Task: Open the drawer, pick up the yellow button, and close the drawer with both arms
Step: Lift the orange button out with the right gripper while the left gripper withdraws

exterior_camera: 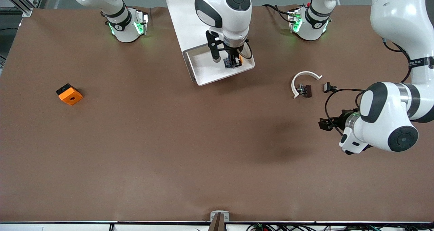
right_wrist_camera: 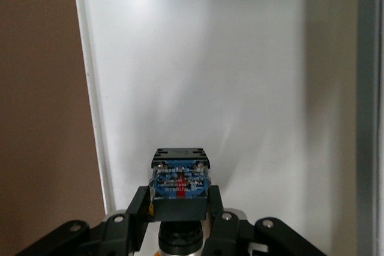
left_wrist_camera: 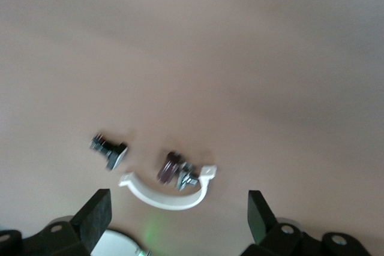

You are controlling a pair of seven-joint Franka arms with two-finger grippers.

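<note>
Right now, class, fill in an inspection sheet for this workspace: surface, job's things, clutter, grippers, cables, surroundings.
Surface: brown table, bare over most of it.
Job's things: white drawer pulled open; button in it, between the right gripper's fingers.
Clutter: orange block toward the right arm's end; white arc with dark clips and a small black part toward the left arm's end.
Grippers: right gripper shut on the button inside the drawer; left gripper open, moving over the table beside the clips.
Cables: black cable looping at the left wrist.
Surroundings: wiring along the table edge nearest the camera.
</note>
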